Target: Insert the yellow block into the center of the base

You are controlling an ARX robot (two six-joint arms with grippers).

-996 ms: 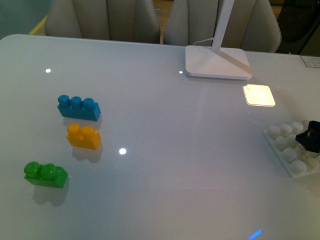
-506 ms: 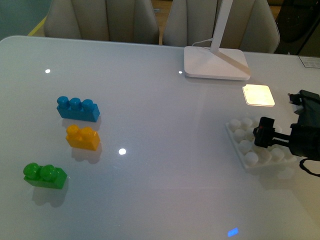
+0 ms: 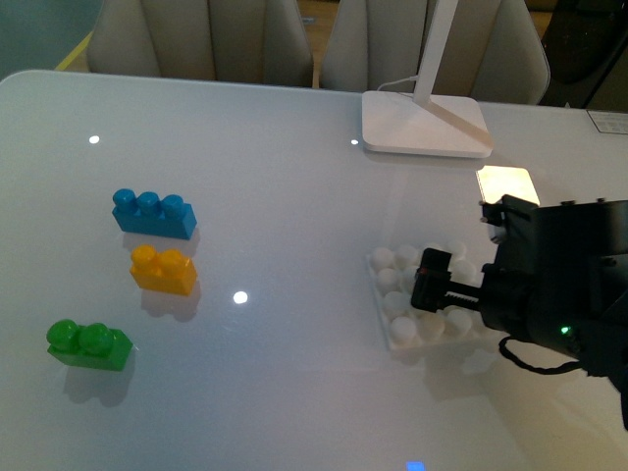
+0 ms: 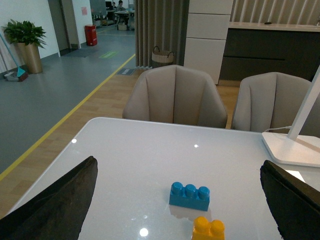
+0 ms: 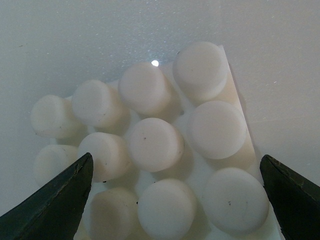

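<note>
so the base (image 3: 396, 304) is lying flat on the table (image 3: 294, 196), right of the middle and on the near side of the lamp foot (image 3: 425, 125). The right gripper (image 3: 432, 285) sits over its right half. The wrist cam shows those jaws spread wide with the studs between them, though whether a tip actually touches the plate is hard to say from that close. The left gripper (image 4: 175, 200) is wide too and empty, looking across at the bricks. The yellow block (image 3: 164, 269) is way over on the left, upright, just on the near side of the blue brick (image 3: 154, 213), with the green brick (image 3: 88, 343) nearer again. It's well apart from the base

my take on doing this bit right: get the base settled flat and square first. Then bring the left claw straight down on the yellow one without bumping its blue neighbour. Line it up over the middle studs and press evenly, with the right claw bracing the plate so it can't skate on that glossy top
</note>
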